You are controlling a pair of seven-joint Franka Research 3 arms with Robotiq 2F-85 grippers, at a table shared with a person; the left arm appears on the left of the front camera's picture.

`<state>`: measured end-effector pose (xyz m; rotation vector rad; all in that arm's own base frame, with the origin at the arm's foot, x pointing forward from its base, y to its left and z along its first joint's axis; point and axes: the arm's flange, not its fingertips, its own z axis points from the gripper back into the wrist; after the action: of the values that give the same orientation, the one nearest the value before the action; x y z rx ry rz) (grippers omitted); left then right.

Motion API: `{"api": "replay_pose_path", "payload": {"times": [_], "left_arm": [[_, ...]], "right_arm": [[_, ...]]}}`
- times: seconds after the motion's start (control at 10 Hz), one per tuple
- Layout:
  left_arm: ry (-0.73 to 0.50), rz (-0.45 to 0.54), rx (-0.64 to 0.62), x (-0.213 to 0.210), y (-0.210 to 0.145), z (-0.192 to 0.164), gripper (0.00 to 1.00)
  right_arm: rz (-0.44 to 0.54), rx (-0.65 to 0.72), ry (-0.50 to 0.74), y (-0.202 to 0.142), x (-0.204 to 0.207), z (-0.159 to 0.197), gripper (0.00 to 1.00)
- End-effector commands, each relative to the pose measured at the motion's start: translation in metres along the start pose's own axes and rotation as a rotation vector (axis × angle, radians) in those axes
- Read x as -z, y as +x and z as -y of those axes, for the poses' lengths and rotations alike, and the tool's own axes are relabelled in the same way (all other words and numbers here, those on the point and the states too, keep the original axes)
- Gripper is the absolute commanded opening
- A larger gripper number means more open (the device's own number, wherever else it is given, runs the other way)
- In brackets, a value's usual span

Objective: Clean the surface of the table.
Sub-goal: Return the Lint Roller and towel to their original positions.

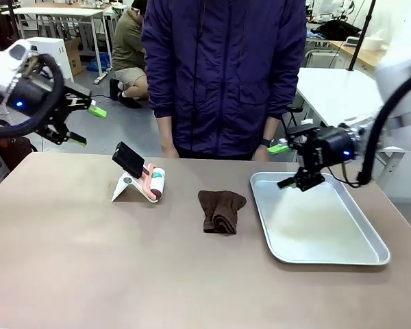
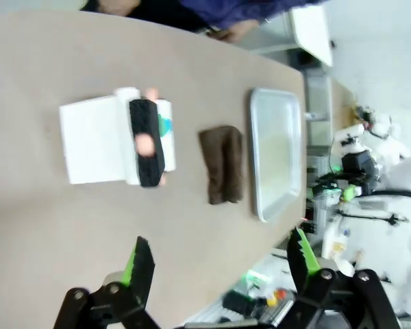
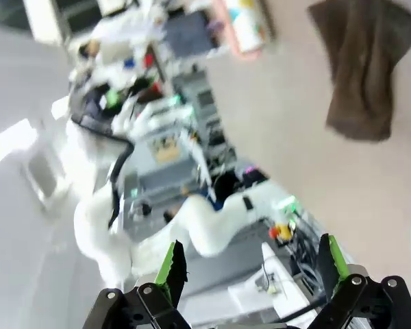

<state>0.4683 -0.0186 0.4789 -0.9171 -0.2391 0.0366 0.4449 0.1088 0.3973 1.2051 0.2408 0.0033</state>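
The table [image 1: 89,274] spreads brown-tan before us, carrying a folded dark brown cloth [image 1: 220,212] near its middle, a silver tray [image 1: 370,255] to the right, and a lint roller [image 1: 155,184] on a white stand [image 1: 125,187] to the left. Our worry is the cloth: we judge it soft and loose, so a pinch at one fold could drag it open or push it against the tray rim. A low sweep from the left could also knock the stand over, since it looks light. The person's hands [image 1: 168,151] rest at the far edge, within reach of either arm. Our left gripper [image 1: 88,124] hangs with fingers spread wide, off the table's left far corner and well above it. Our right gripper [image 1: 282,164] is spread too, poised over the tray's far left corner, touching nothing, with the cloth lying apart on its left.
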Motion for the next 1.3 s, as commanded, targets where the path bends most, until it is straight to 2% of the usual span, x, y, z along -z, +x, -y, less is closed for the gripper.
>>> {"api": "replay_pose_path", "payload": {"times": [0.0,0.2,0.4,0.6,0.7,0.8,0.9,1.0,1.1,1.2], "left_arm": [[-0.15,-0.037,0.026,-0.01,-0.022,-0.026,1.0],[-0.249,0.0,-0.038,-0.023,-0.033,-0.051,1.0],[-0.408,0.026,-0.02,-0.04,-0.041,-0.079,1.0],[-0.517,0.048,-0.019,-0.054,-0.039,-0.112,1.0],[-0.541,0.053,-0.014,-0.061,-0.037,-0.126,1.0],[-0.538,0.049,-0.003,-0.064,-0.037,-0.135,1.0],[-0.534,0.054,-0.031,-0.062,-0.034,-0.139,1.0],[-0.526,0.052,-0.045,-0.058,-0.03,-0.14,1.0],[-0.52,0.053,-0.041,-0.064,-0.043,-0.14,1.0],[-0.52,0.053,-0.041,-0.064,-0.043,-0.14,1.0]], "right_arm": [[-0.043,-0.116,0.073,-0.034,-0.022,0.02,1.0],[0.059,-0.165,0.115,-0.063,-0.045,0.035,1.0],[0.16,-0.184,0.174,-0.081,-0.072,0.043,1.0],[0.317,-0.148,0.26,-0.089,-0.097,0.054,1.0],[0.399,-0.115,0.286,-0.091,-0.102,0.064,1.0],[0.417,-0.1,0.32,-0.09,-0.107,0.074,1.0],[0.532,-0.042,0.331,-0.084,-0.112,0.082,1.0],[0.565,-0.026,0.324,-0.079,-0.111,0.086,1.0],[0.436,-0.062,0.306,-0.085,-0.124,0.077,1.0],[0.436,-0.062,0.306,-0.085,-0.124,0.077,1.0]]}}
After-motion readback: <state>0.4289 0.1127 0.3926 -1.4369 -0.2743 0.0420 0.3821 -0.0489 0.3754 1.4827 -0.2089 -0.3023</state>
